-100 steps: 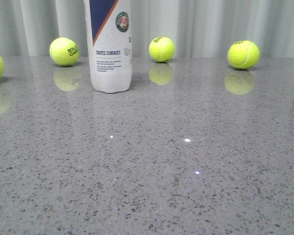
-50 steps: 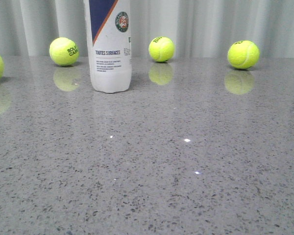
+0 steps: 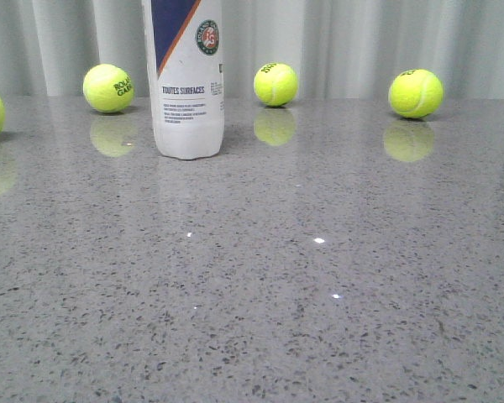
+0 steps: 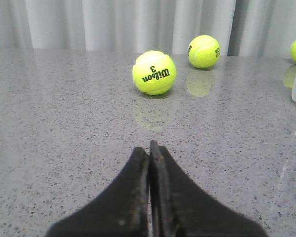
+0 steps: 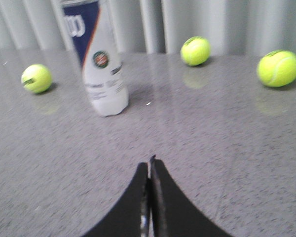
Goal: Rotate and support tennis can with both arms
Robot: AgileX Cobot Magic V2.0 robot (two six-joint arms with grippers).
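Low over the table, left end effector [image 4: 149, 148] closed empty, right end effector [image 5: 150, 163] likewise.

The tennis can [image 3: 187, 80] reads "TOUTES SURFACES"; one tennis ball [image 4: 154, 72] reads "Wilson 3".

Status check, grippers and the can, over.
Left gripper shut, empty. Right gripper shut, empty. Can upright on table, untouched. Nothing between right gripper and can.

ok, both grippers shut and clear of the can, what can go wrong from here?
1. The tennis can stands upright, tall and narrow; a one-sided push could tip it.
2. The left gripper and right gripper are shut, so both must open before contact.
3. The nearest tennis ball sits ahead of the left gripper and could get knocked rolling.
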